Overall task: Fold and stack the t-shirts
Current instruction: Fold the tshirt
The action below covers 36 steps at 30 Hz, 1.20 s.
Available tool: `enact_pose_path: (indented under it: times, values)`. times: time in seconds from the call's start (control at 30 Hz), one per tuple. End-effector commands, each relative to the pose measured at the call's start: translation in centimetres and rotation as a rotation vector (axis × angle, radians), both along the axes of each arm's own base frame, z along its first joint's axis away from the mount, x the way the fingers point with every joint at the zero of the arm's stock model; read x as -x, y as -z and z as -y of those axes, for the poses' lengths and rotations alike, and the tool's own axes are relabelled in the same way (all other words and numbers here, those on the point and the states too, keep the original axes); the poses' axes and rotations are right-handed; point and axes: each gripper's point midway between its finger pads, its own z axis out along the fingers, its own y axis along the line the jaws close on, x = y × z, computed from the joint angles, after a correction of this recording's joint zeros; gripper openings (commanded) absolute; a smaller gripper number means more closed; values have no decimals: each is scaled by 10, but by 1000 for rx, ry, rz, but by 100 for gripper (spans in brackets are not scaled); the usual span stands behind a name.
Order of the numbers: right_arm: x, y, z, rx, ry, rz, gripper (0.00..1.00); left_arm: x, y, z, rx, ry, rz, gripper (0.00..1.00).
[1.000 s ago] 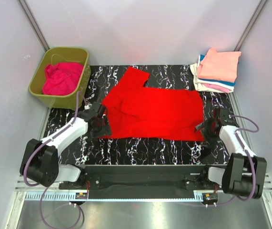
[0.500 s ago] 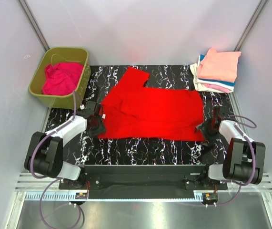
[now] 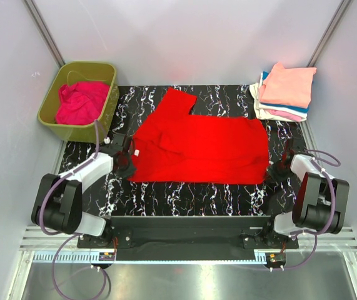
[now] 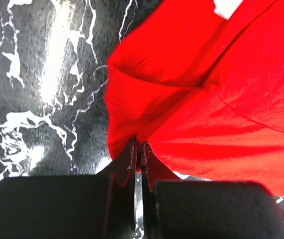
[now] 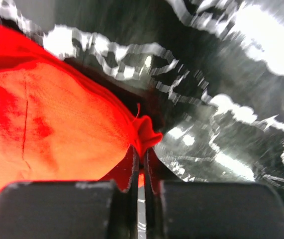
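A bright red t-shirt [image 3: 197,147] lies spread across the black marbled mat, one sleeve pointing to the back left. My left gripper [image 3: 130,164] is shut on its near left corner; in the left wrist view the red cloth [image 4: 191,99] bunches into the pinched jaws [image 4: 139,149]. At the shirt's near right corner my right gripper [image 3: 272,170] is shut too, a small fold of red cloth [image 5: 57,134] caught between its tips [image 5: 139,154]. A magenta-pink shirt [image 3: 81,102] lies crumpled in the olive tub. Folded peach, white and blue shirts [image 3: 286,92] are stacked at the back right.
The olive-green tub [image 3: 100,120] stands at the back left, on the mat's corner. The black marbled mat [image 3: 191,200] shows as a bare strip between the red shirt and the arm bases. Grey walls close in both sides.
Both grippers have closed on the red shirt's near corners. The right gripper has slid outward to the right, and the shirt's right edge has stretched slightly with it.
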Motion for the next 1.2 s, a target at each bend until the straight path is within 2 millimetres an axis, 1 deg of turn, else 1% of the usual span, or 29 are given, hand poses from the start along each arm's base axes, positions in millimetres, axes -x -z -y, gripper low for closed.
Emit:
enact_pose_path:
  times: [0.0,0.03,0.13,0.2,0.33,0.37,0.4,0.43,0.5,0.53,0.57,0.6,0.63,0.67,0.7,0.73,0.77,0.8,0.83,0.87,0.9,0.93,0.97,1.0,1.03,1.07,1.1,1.13,1.17]
  values:
    - [-9,-1,40,114,63,-1,0,1,-16,0,35,-27,51,0]
    - [-9,1,44,95,88,-4,0,4,-17,3,56,-38,49,0]
    - [-11,4,49,79,119,-15,0,15,-20,7,104,-67,51,0]
    - [-11,5,54,75,139,-22,0,23,-20,6,116,-84,50,0]
    - [-6,5,51,65,122,-28,0,43,-16,7,151,-116,26,0]
    - [-4,5,50,66,115,-30,0,52,-13,11,184,-112,14,0]
    - [-3,3,50,69,109,-27,0,56,-12,14,204,-116,14,0]
    - [-1,-1,51,79,113,-25,4,60,-13,18,237,-125,11,0]
    - [0,-5,54,99,121,-21,13,73,-10,19,254,-134,3,0]
    - [4,-7,56,117,128,-34,35,77,-11,18,253,-137,2,0]
    - [2,-12,59,126,138,-25,49,78,-16,16,253,-138,19,1]
    - [3,-14,61,132,143,-25,62,83,-17,14,246,-151,9,6]
    - [4,-17,61,133,149,-29,75,84,-21,17,262,-140,19,9]
    - [1,-22,62,135,157,-14,85,82,-29,20,281,-128,50,20]
    - [-1,-28,62,140,158,4,88,85,-33,19,282,-131,47,29]
    - [-1,-31,61,137,158,14,89,83,-38,18,276,-131,62,38]
    - [-4,-38,63,143,158,32,90,74,-54,18,276,-124,109,45]
    - [-6,-47,64,154,160,58,90,72,-61,14,250,-104,124,47]
    - [-7,-52,62,150,156,74,90,65,-69,9,217,-103,155,47]
    - [-10,-57,60,147,142,98,89,53,-86,8,203,-93,196,48]
    - [-13,-61,56,140,122,120,86,46,-93,6,178,-69,224,48]
    - [-19,-69,50,131,105,161,85,35,-108,7,176,-56,268,48]
    - [-25,-74,39,136,56,185,83,27,-109,9,167,-41,264,47]
    - [-30,-81,26,118,8,218,82,16,-115,12,169,-12,296,42]
    - [-40,-94,10,109,-61,287,81,10,-119,17,184,7,305,40]
    - [-51,-109,-3,109,-116,339,81,0,-120,21,185,16,301,35]
    - [-58,-120,-36,91,-227,386,78,-10,-123,25,193,27,323,31]
    - [-66,-131,-55,75,-288,426,74,-16,-124,30,206,40,327,23]
    - [-77,-151,-70,76,-339,480,70,-22,-119,33,210,45,313,20]
